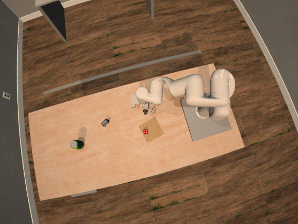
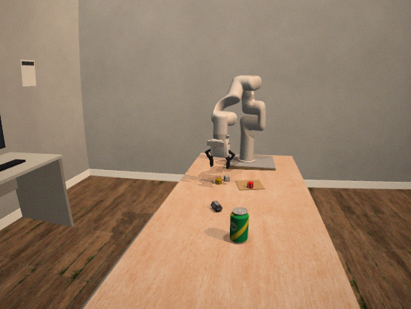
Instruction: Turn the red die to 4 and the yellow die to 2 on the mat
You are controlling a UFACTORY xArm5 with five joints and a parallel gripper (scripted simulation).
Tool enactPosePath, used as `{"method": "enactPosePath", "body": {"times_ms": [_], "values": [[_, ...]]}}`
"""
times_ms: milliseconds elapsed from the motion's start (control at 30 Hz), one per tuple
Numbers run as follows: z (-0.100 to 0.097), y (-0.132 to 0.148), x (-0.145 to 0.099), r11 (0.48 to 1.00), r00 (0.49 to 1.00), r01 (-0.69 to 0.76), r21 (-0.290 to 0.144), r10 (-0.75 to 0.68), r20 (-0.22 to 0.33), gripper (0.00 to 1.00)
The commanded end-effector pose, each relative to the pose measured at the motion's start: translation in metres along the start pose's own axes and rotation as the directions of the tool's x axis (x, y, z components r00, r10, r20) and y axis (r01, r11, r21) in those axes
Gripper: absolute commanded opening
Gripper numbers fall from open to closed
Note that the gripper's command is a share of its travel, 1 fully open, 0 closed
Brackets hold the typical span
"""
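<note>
The red die (image 1: 145,131) sits on the small brown mat (image 1: 151,129), also seen in the front view as the red die (image 2: 250,184) on the mat (image 2: 254,185). The yellow die (image 2: 218,180) and the white die (image 2: 226,178) sit side by side on the table, left of the mat and off it. From above, the white die (image 1: 153,110) shows beside the wrist, and the yellow die is hidden under the arm. My gripper (image 2: 220,161) is open and empty, hanging well above the yellow and white dice.
A green soda can (image 2: 239,225) stands upright further down the table, also seen from above (image 1: 76,144). A small dark object (image 2: 216,206) lies between the can and the dice. The grey base plate (image 1: 206,121) holds the arm at the table's far end.
</note>
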State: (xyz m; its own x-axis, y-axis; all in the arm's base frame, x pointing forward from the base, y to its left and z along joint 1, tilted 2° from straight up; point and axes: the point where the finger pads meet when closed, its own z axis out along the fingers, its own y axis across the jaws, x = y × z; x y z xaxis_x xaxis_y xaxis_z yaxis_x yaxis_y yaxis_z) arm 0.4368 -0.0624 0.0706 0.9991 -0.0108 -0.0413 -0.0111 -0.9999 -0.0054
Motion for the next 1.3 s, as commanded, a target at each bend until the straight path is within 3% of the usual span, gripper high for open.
{"method": "enactPosePath", "body": {"times_ms": [0, 233, 267, 1267], "values": [[-0.0011, 0.0044, 0.0001, 0.996, 0.996, -0.091, 0.0, 0.091, -0.004, 1.0], [-0.0011, 0.005, 0.0, 0.995, 0.995, -0.103, 0.0, 0.103, -0.004, 1.0], [-0.0011, 0.005, 0.0, 0.995, 0.995, -0.103, 0.0, 0.103, -0.004, 0.47], [-0.0011, 0.005, 0.0, 0.995, 0.995, -0.103, 0.0, 0.103, -0.004, 0.47]]}}
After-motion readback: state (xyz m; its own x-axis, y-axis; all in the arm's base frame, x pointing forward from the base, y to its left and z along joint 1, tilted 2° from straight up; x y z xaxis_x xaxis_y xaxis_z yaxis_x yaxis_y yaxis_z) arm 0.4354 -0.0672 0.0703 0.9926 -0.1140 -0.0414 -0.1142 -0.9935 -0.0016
